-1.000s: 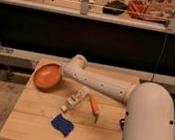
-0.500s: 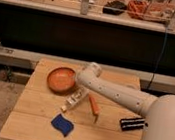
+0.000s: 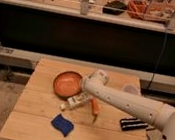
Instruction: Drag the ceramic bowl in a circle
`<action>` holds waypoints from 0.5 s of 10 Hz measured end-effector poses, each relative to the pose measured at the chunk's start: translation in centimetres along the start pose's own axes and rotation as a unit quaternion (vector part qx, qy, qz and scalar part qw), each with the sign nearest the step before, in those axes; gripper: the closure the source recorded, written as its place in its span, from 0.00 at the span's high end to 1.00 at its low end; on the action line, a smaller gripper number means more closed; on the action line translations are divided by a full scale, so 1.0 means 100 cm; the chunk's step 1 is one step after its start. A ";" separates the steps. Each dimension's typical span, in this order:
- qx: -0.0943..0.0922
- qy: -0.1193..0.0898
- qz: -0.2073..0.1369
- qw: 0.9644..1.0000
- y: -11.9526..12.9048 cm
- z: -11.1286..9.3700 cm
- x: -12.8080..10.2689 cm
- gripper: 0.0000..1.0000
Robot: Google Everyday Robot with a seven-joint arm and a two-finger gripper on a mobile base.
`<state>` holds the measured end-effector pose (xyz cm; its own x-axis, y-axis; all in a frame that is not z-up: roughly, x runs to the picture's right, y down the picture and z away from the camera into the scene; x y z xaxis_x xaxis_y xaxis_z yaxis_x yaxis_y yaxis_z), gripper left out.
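The ceramic bowl [image 3: 67, 83] is orange, round and shallow, and sits upright on the wooden table [image 3: 30, 125], left of the middle. My gripper [image 3: 84, 83] is at the end of the white arm that reaches in from the right. It is down at the bowl's right rim, and the arm's wrist hides the contact.
A white bottle-like item [image 3: 74, 103] and a small orange carrot-shaped piece [image 3: 95, 106] lie just in front of the bowl. A blue sponge [image 3: 62, 124] lies nearer the front edge. A black object [image 3: 132, 124] is at the right, and a clear cup [image 3: 130, 88] is behind my arm.
The bowl has slid to the right across the table, together with my gripper at its rim. The white bottle-like item has turned and the orange piece has shifted slightly. The other items have not moved.
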<state>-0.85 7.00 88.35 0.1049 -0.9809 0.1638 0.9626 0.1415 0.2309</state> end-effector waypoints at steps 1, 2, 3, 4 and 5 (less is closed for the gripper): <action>0.002 0.000 -0.010 1.000 -0.008 -0.002 -0.005 0.00; 0.007 -0.002 -0.034 0.999 -0.034 -0.004 -0.018 0.00; 0.010 -0.006 -0.048 0.999 -0.052 -0.004 -0.026 0.00; 0.014 -0.010 -0.063 0.998 -0.070 -0.003 -0.034 0.00; 0.020 -0.015 -0.084 0.996 -0.092 -0.002 -0.044 0.00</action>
<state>-10.17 9.98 85.35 -0.0649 -0.9869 0.1475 0.9550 -0.0185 0.2959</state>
